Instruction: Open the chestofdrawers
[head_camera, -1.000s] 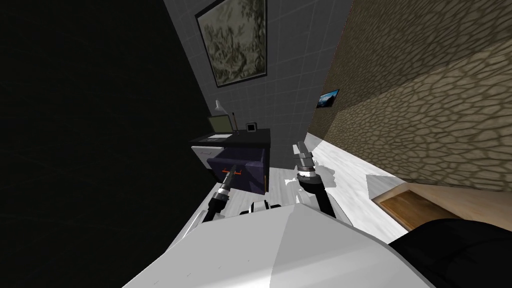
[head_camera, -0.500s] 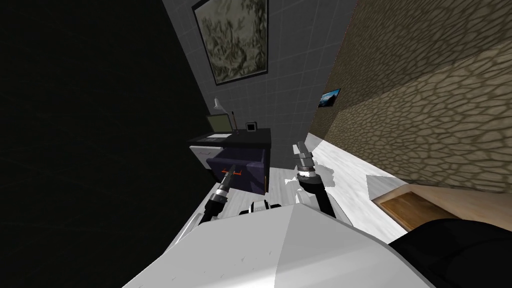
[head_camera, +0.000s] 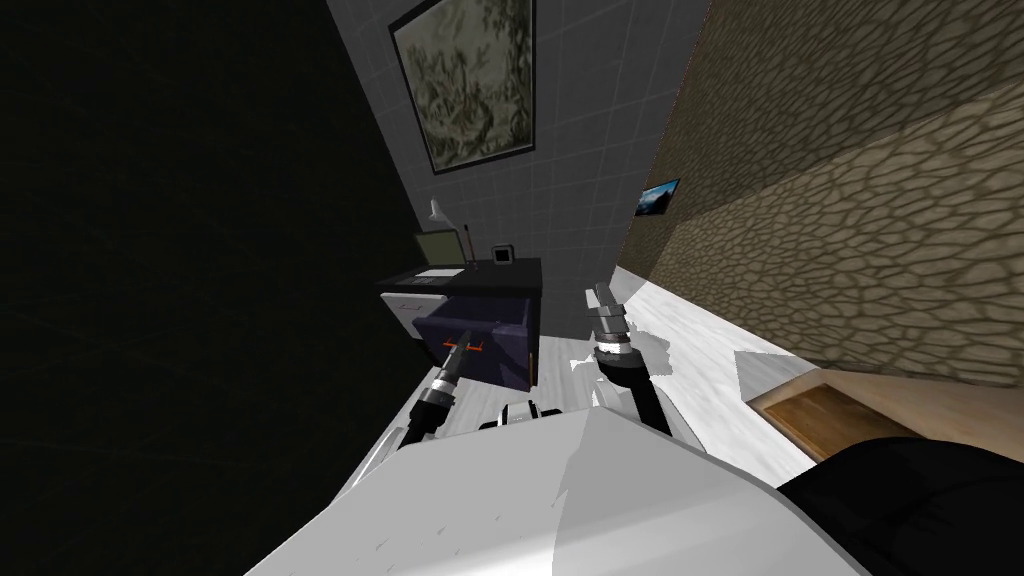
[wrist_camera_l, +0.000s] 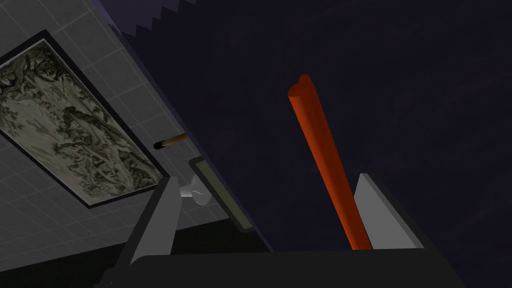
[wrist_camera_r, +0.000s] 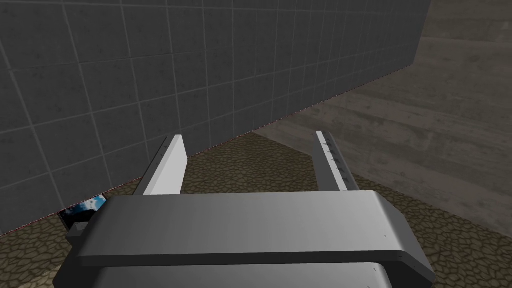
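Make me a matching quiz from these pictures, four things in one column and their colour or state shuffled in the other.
1 handle
2 drawer front
3 right gripper
4 lamp

a white, on top of the chest
b open, holding nothing
c orange-red, between the fingers of the left gripper
d dark purple

Pairs: 1-c, 2-d, 3-b, 4-a
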